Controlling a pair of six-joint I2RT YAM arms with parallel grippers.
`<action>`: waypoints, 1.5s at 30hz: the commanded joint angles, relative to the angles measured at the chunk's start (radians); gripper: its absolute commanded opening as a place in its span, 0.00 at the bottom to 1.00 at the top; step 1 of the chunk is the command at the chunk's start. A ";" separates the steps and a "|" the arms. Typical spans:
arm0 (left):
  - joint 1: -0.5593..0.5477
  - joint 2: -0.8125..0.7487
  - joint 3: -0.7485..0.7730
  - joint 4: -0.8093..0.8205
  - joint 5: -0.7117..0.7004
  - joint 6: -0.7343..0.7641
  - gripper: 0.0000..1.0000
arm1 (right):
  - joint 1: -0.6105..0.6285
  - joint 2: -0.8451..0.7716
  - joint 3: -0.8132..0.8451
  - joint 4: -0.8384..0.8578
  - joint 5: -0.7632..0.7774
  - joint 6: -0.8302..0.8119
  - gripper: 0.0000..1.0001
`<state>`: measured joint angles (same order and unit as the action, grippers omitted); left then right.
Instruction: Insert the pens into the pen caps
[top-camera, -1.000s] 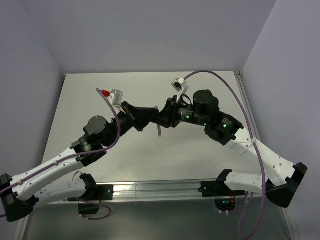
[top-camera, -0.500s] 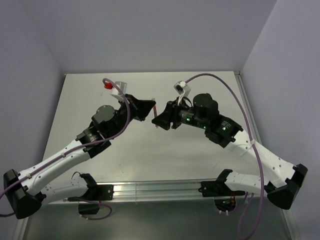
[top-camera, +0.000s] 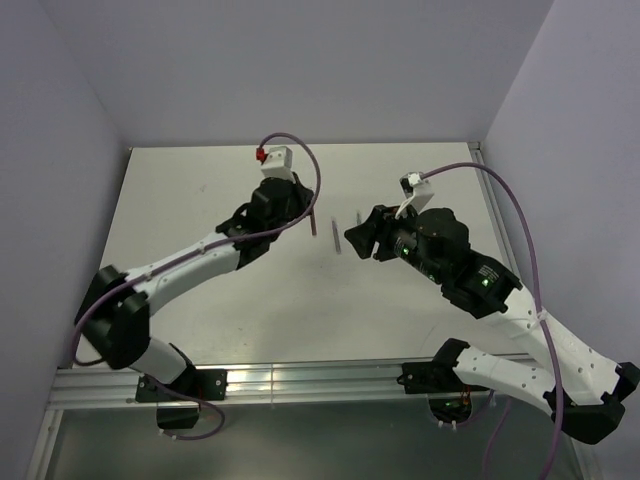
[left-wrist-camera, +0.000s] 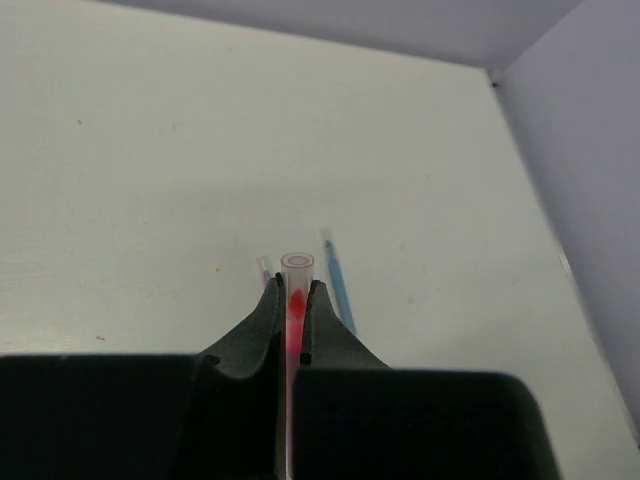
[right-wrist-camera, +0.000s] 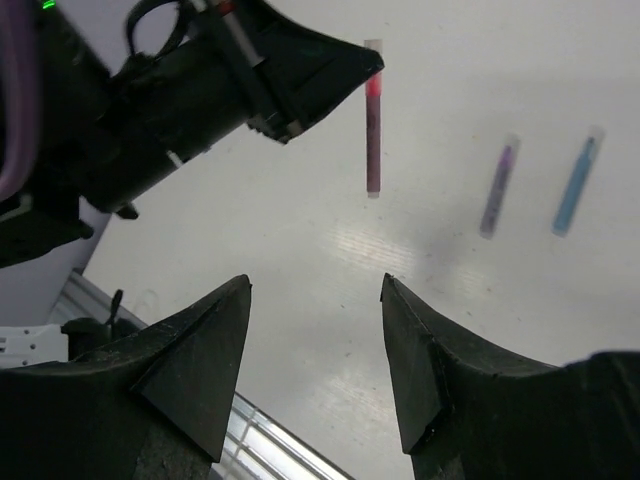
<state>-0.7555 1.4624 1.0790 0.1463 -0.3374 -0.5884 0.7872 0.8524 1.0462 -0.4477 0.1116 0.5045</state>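
Though narrower before, right tool now agape; left tool tight on red pen.

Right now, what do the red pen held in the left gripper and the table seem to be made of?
Red pen: likely plastic, translucent and glossy; its end is a clear tube with red showing through. Table: smooth pale sheet, maybe laminate or painted metal, semi-gloss; it carries a soft glare.

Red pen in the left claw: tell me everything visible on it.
The red pen is a thin straight stick, see-through plastic with red inside and a clear open tube end. The left claw pinches it near one end; the rest sticks out free above the table. Nothing else touches it.
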 joint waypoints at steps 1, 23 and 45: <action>0.013 0.157 0.140 -0.082 -0.072 -0.010 0.00 | -0.006 -0.044 0.012 -0.060 0.102 0.009 0.63; 0.059 0.599 0.368 -0.287 -0.051 -0.073 0.02 | -0.022 -0.122 -0.028 -0.112 0.085 0.014 0.65; 0.084 0.561 0.352 -0.268 0.001 -0.056 0.41 | -0.022 -0.096 0.006 -0.135 0.085 0.016 0.65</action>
<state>-0.6765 2.0602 1.4250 -0.1474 -0.3504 -0.6479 0.7731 0.7532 1.0191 -0.5884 0.1864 0.5121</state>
